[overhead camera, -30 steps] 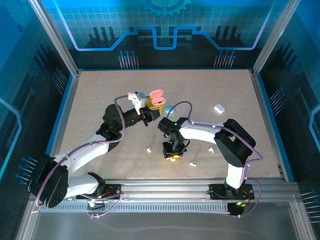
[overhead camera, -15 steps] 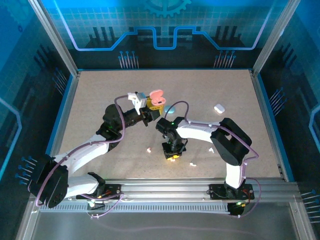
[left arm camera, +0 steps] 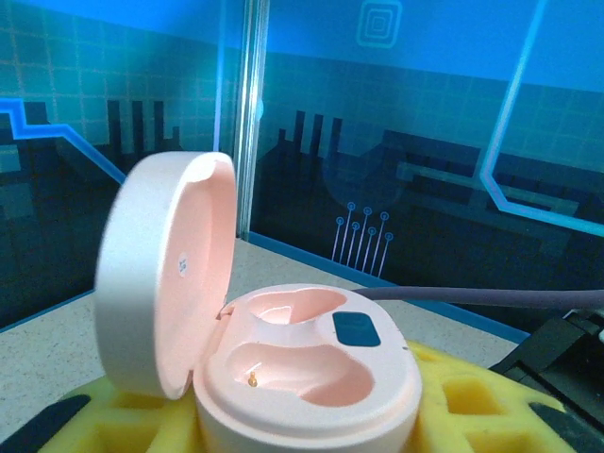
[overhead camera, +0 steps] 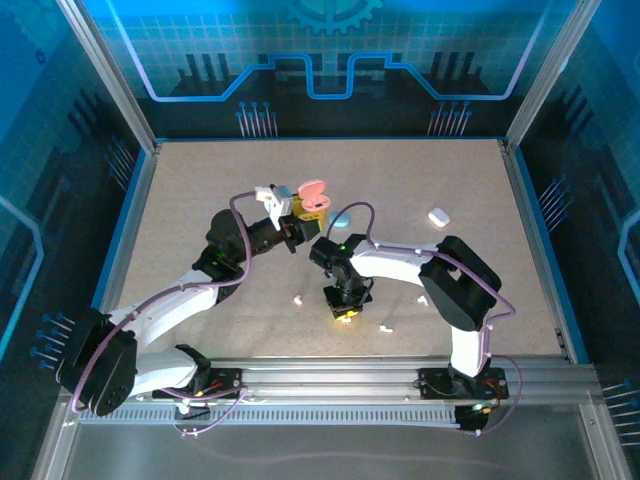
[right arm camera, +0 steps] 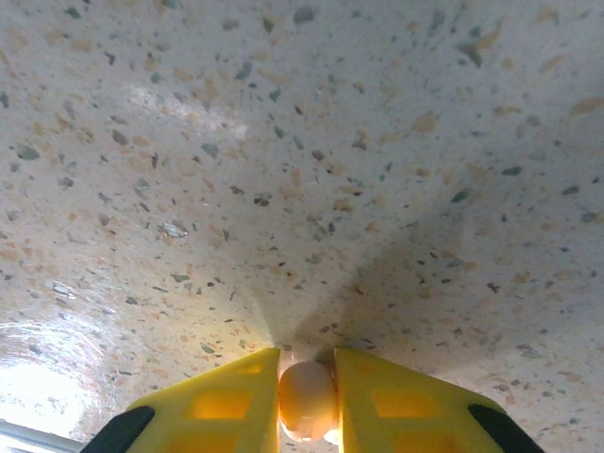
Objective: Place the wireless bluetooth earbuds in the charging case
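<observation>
From above, my left gripper (overhead camera: 307, 212) reached out toward the middle of the table (overhead camera: 200, 180), its yellow pads closed on the pink charging case (overhead camera: 313, 190), which stood with its lid raised. My right gripper (overhead camera: 345, 312) pointed straight down at the table nearer the bases. A loose white earbud (overhead camera: 298, 298) lay just to its left, a second loose earbud (overhead camera: 385, 327) to its right, and a third loose earbud (overhead camera: 422, 299) beyond the second. A light blue case (overhead camera: 342, 218) sat just beside the pink one, and a white case (overhead camera: 438, 215) lay well apart to the right.

Through my left wrist camera, the charging case sat clamped between my yellow pads (left arm camera: 462, 396). Its lid (left arm camera: 165, 274) was tilted back to the left, and two moulded wells faced up, with a dark patch (left arm camera: 357, 328) beside them.

Through my right wrist camera, my yellow fingers (right arm camera: 226, 392) were pressed together on a pale pink earbud (right arm camera: 307, 401), pinched between the tips right at the speckled table surface.
</observation>
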`<state>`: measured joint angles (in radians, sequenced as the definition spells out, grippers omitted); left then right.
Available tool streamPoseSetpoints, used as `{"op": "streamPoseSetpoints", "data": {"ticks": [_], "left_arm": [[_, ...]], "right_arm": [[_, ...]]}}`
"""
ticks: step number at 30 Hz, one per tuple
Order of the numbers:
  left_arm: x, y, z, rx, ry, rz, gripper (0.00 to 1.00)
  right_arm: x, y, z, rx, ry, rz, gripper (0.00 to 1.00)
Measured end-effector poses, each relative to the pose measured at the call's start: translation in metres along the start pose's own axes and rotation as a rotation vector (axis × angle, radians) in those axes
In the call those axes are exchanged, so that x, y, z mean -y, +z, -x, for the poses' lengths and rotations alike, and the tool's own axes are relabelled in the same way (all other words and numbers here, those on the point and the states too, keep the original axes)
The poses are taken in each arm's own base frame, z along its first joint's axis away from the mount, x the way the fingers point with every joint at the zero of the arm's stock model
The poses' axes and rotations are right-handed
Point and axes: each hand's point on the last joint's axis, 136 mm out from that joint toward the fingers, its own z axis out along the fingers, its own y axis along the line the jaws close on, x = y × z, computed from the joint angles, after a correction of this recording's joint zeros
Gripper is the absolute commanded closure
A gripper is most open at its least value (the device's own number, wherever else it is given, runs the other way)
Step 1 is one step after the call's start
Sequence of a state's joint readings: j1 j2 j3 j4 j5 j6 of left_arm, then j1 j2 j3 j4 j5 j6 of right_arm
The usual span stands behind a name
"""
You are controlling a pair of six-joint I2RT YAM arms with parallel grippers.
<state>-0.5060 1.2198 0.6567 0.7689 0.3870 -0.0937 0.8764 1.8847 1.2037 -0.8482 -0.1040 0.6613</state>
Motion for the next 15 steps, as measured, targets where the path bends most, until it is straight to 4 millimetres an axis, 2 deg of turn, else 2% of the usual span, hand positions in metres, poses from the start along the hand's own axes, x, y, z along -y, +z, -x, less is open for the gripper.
{"op": "streamPoseSetpoints", "data": {"ticks": [3, 6, 8, 12, 15], "left_arm": [[-0.002, -0.001, 0.001, 0.005, 0.009, 0.016, 0.64], [-0.005, -0.004, 0.004, 0.013, 0.021, 0.041, 0.64], [-0.007, -0.005, 0.005, 0.019, 0.024, 0.056, 0.64], [-0.011, -0.006, 0.003, 0.018, 0.024, 0.079, 0.64], [-0.012, -0.007, 0.003, 0.019, 0.024, 0.082, 0.63]], "right_arm": [[0.000, -0.005, -0.001, 0.023, -0.006, 0.040, 0.79], [0.005, -0.024, -0.002, 0.067, 0.021, 0.143, 0.79], [0.007, -0.047, 0.005, 0.125, 0.054, 0.267, 0.78], [0.015, -0.110, 0.028, 0.287, 0.110, 0.575, 0.77], [0.016, -0.156, 0.041, 0.380, 0.089, 0.780, 0.77]]}}
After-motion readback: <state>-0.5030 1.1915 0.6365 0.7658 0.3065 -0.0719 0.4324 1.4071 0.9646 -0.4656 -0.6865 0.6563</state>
